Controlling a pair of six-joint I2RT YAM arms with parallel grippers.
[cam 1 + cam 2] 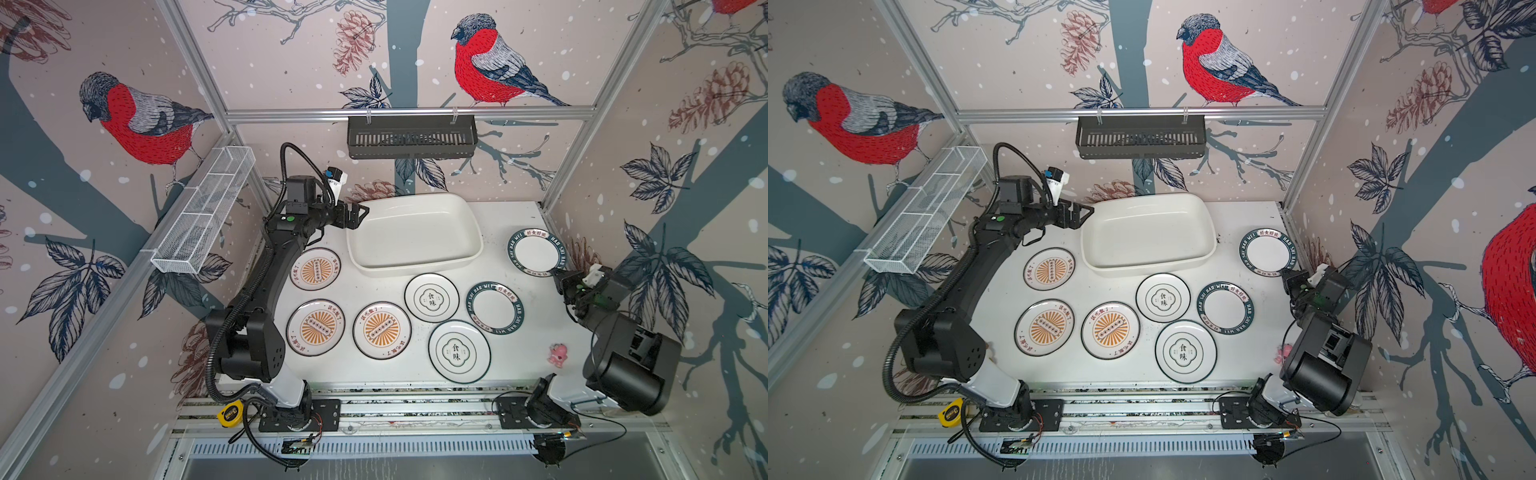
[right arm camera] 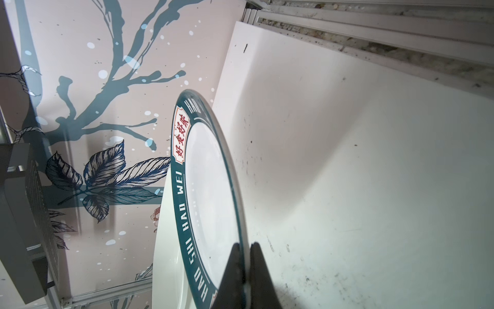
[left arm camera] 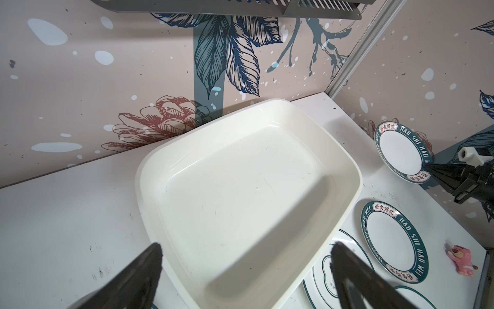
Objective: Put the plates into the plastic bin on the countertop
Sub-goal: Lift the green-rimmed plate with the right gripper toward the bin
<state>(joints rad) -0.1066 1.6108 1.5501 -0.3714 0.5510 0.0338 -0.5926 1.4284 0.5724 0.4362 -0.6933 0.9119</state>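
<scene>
Seven plates (image 1: 1163, 298) showed in both top views, and none of them was in the plastic bin (image 1: 411, 239), which sat at the back of the countertop (image 1: 515, 214), near the rear wall.

The right gripper (image 2: 244, 245) was clamped on the rim of the held teal plate (image 1: 536, 252), its two fingers pinching the lettered ring from either face, as we saw plainly in the right wrist view. That plate was at the far right of the countertop, to the right of the bin and apart from it. In the left wrist view it looked tilted, with the gripped edge raised. We could not tell whether its far edge touched the surface.

The left gripper (image 1: 362, 214) hung with its jaws spread wide and had hold of nothing. It hovered just beside the bin's left end.

The other six plates lay flat:
- The second teal plate (image 1: 496, 308) was in front of the bin's right corner.
- The rear quatrefoil plate (image 1: 431, 298) was just in front of the bin.
- The front quatrefoil plate (image 1: 459, 352) was nearer the front edge.
- The rear sunburst plate (image 1: 316, 269) lay by the bin's front left corner.
- The left sunburst plate (image 1: 316, 327) and the middle sunburst plate (image 1: 381, 330) sat side by side in front of the rear sunburst plate.

A small pink toy (image 1: 557, 354) stood near the right front.
</scene>
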